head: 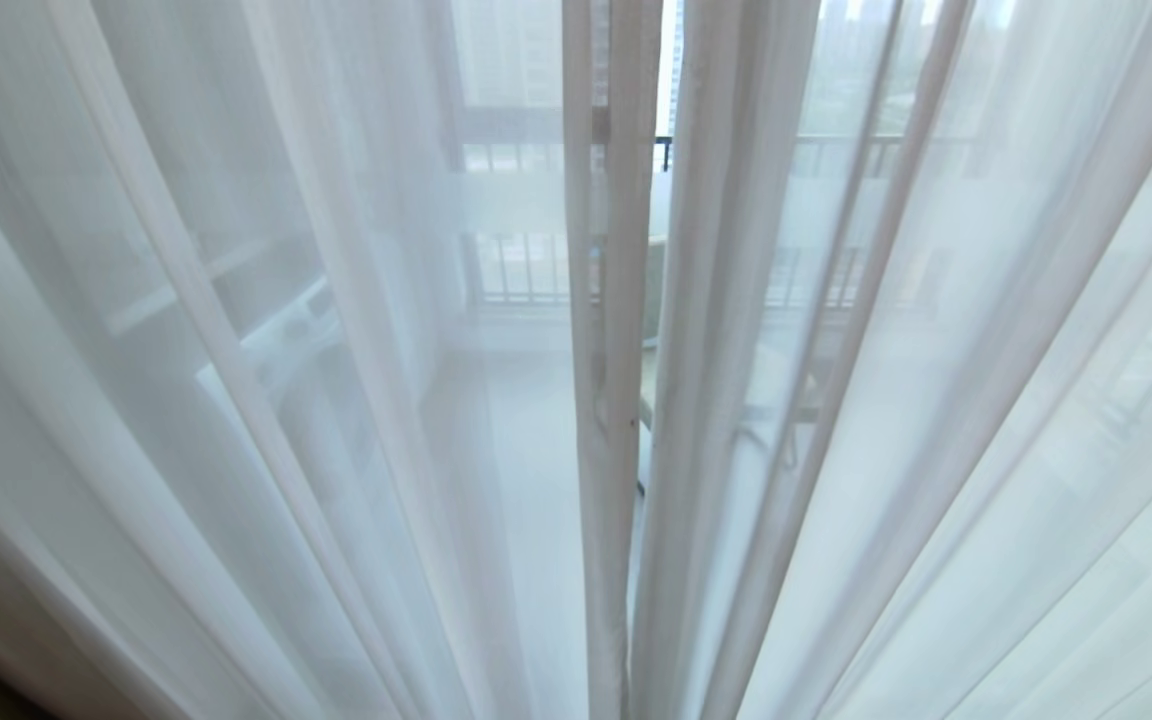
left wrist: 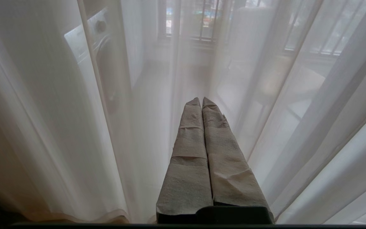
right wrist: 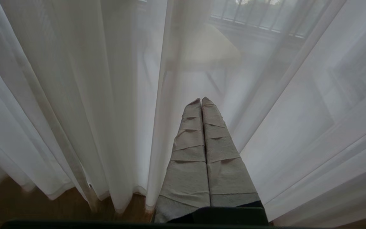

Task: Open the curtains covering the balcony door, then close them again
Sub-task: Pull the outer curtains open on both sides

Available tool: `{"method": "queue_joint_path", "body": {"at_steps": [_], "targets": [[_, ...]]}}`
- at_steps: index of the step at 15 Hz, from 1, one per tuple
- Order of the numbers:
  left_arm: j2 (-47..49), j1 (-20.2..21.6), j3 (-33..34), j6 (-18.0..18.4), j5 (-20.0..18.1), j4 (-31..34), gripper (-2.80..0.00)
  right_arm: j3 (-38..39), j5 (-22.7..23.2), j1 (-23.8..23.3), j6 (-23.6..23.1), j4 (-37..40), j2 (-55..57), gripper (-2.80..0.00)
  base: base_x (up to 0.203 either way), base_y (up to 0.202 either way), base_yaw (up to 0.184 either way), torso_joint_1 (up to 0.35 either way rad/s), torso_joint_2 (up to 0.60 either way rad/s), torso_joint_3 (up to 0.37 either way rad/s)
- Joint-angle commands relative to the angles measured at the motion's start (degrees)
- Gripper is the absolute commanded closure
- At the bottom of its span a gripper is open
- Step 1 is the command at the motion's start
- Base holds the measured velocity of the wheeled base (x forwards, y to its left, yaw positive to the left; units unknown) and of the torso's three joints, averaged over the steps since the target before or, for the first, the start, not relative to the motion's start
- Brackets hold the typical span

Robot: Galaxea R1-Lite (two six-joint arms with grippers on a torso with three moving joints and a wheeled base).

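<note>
Both grippers (left wrist: 201, 99) (right wrist: 201, 99) closed, pointing at drawn curtains (head: 336, 400).

A: What carries it all?
B: A brown wooden floor (right wrist: 17, 203); it shows along the near edge in the right wrist view, and as a dim strip in the left wrist view.
A: And on it?
B: The sheers (right wrist: 75, 127); their hems hang down to the boards in loose folds; whether they rest on the wood or hang just clear, I cannot tell.
A: Past the sheers?
B: A pale balcony floor (head: 526, 480), seen only hazily through the cloth.
</note>
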Motion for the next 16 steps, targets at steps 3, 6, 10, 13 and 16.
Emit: {"method": "queue_joint_path", "body": {"at_steps": [3,6,10,13,16], "targets": [[-0.02,0.02,0.0,-0.04,0.05,-0.02,0.0,0.0,1.23,-0.2,0.05,1.26,-6.46,0.0,0.0,0.0,0.0,0.0,0.0,0.0],[-0.02,0.02,0.0,-0.04,0.05,-0.02,0.0,0.0,1.23,-0.21,0.64,1.35,-6.46,0.0,0.0,0.0,0.0,0.0,0.0,0.0],[-0.02,0.02,0.0,-0.04,0.05,-0.02,0.0,0.0,1.23,-0.2,2.06,1.44,-6.46,0.0,0.0,0.0,0.0,0.0,0.0,0.0],[-0.02,0.02,0.0,-0.04,0.05,-0.02,0.0,0.0,1.23,-0.2,2.15,1.44,-6.46,0.0,0.0,0.0,0.0,0.0,0.0,0.0],[-0.02,0.02,0.0,-0.04,0.05,-0.02,0.0,0.0,1.23,-0.2,2.15,1.44,-6.46,0.0,0.0,0.0,0.0,0.0,0.0,0.0]]}}
